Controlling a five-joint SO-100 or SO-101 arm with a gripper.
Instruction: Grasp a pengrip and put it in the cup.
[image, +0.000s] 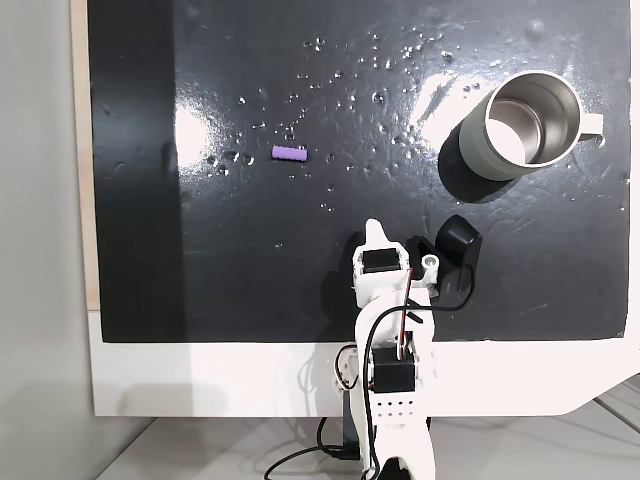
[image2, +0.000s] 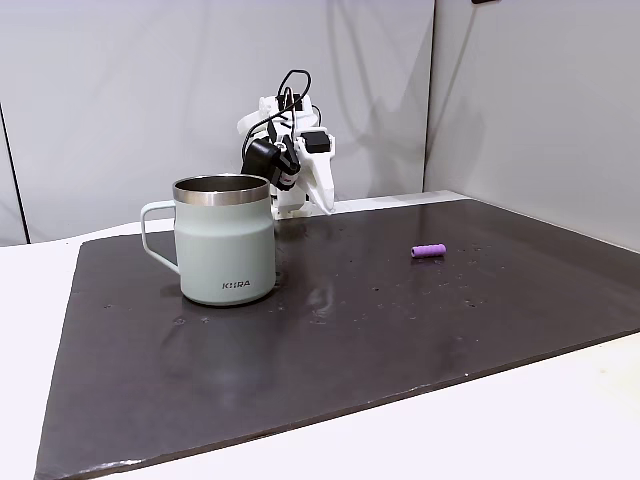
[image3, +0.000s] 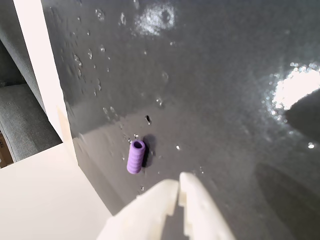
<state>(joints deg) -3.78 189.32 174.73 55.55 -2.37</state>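
1. Gripper sitting folded back near the arm's base, white plastic fingertips pressed nearly together, carrying nothing; in a fixed view pointing up-frame over the near edge of the black mat.
2. Pengrip lying just ahead and slightly left of the fingertips in the wrist view, apart from them; in a fixed view lying up and to the left of the gripper, well clear.
3. Long axis running left-right in that fixed view, roughly crosswise to the gripper's pointing line; likely calling for a reach forward-left with the jaws spread first.
4. Pengrip looking soft, ribbed, light purple, a short hollow cylinder lying on its side.
5. Mat appearing glossy, dimpled, throwing glare.
6. Steel mug standing upright far right, grey-green wall, shiny interior, small handle, well apart from the pengrip.
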